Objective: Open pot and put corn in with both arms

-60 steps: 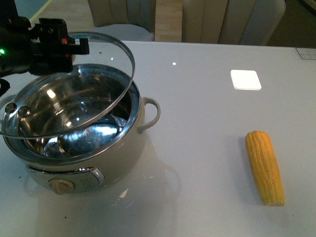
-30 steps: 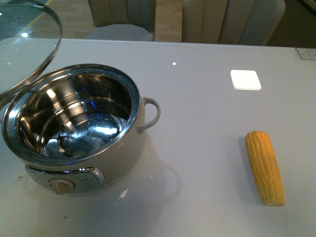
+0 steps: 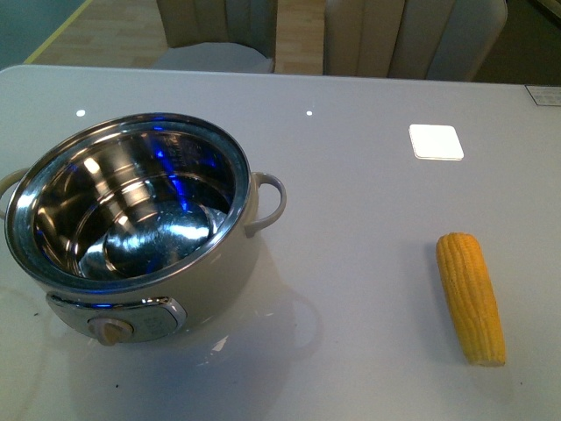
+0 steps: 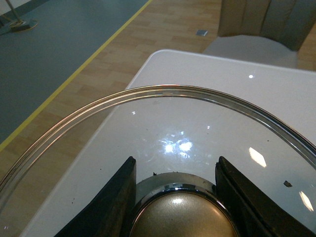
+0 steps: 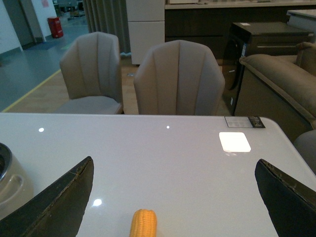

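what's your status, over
Left end effector shut on clear glass lid. Right end effector open. Cream-white round pot uncovered, empty. Yellow corn cob on white table, unobstructed.

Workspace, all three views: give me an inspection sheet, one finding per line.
Surface: white glossy table, with light spots reflected on it.
Job's things: pot open, its steel bowl empty; corn lying on the table to the pot's right, apart from it; glass lid not on the pot.
Clutter: white square patch; label at the table's far edge; dark specks near the pot.
Tools: left tool closed on the lid's knob; right tool open, empty, facing the corn.
Cables: nothing seen.
Surroundings: chairs behind the table, sofa, wooden floor.
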